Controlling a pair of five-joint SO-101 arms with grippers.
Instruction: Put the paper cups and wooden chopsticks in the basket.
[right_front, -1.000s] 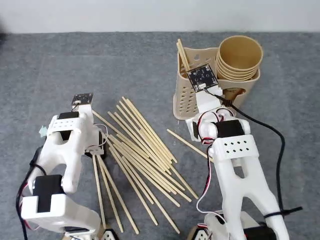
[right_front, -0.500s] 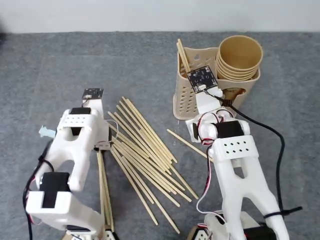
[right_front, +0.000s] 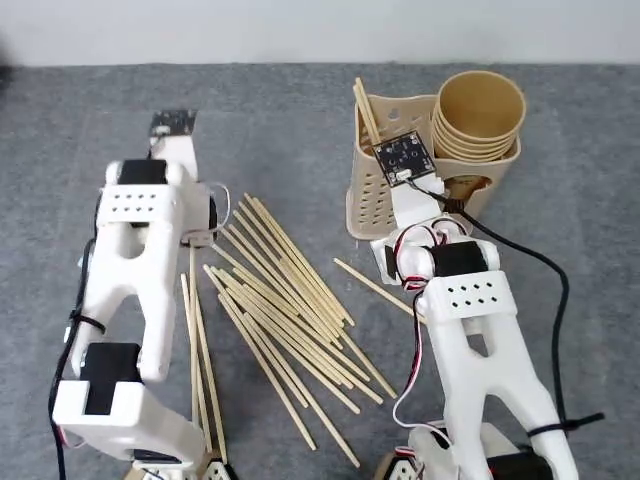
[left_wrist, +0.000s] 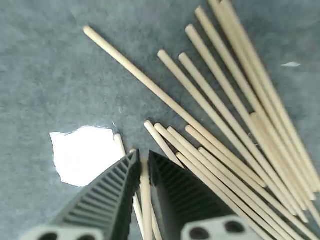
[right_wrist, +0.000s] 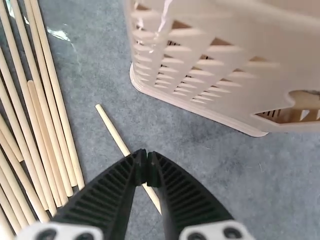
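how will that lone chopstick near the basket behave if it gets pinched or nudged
The chopstick looks thin, straight wood: probably stiff and very light. It appears round, so a nudge may roll it, though the fuzzy mat should slow it. Being long and narrow, it will likely tilt if pinched off centre.

One basket is counted, right of centre. One nested stack of paper cups is noted in it; about five rims can be made out. Two wooden chopsticks, possibly three, are seen standing in it. Loose chopsticks on the tabletop are put at roughly twenty; overlap prevents an exact tally. One single stick is logged apart, right of the pile. One white scrap is recorded.
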